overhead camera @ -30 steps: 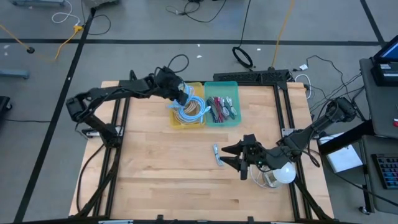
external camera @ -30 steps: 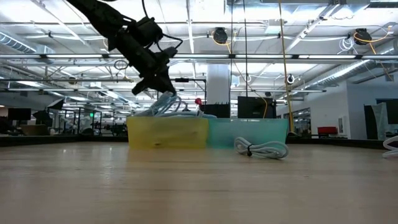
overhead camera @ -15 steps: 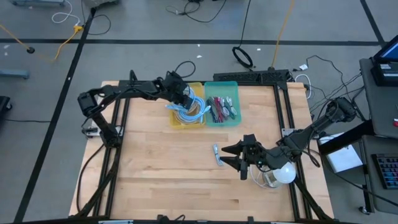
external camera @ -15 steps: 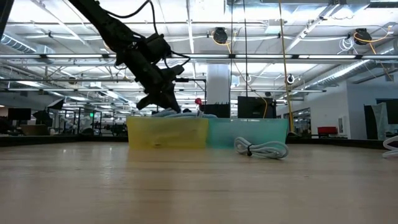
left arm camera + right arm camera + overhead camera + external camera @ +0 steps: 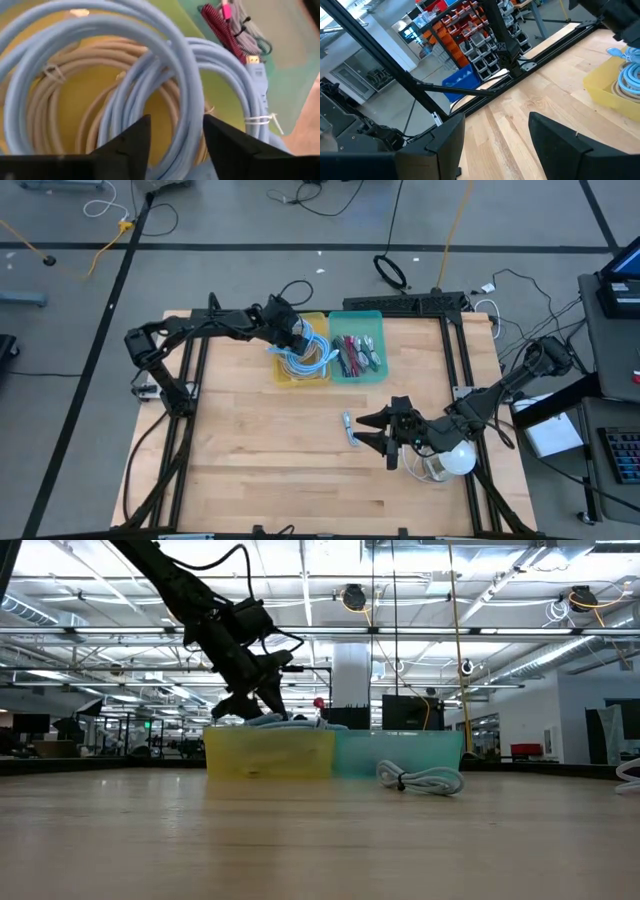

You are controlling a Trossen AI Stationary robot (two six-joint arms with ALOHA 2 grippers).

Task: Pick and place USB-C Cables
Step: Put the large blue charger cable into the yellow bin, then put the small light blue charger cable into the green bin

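My left gripper [image 5: 297,338] hangs over the yellow bin [image 5: 284,373] at about eleven o'clock on the table, its fingers [image 5: 127,145] parted with a loop of light blue cable [image 5: 175,100] running between them — not clamped on it. Beneath lie more light blue and beige coils [image 5: 309,357] filling that bin. Just beside it, toward one o'clock, the teal bin [image 5: 372,316] holds the short maroon and teal cables [image 5: 356,352]. One grey-white coil [image 5: 420,779] lies loose on the wood at about four o'clock. My right gripper [image 5: 378,431] waits high above the table — fingers apart, holding nothing.
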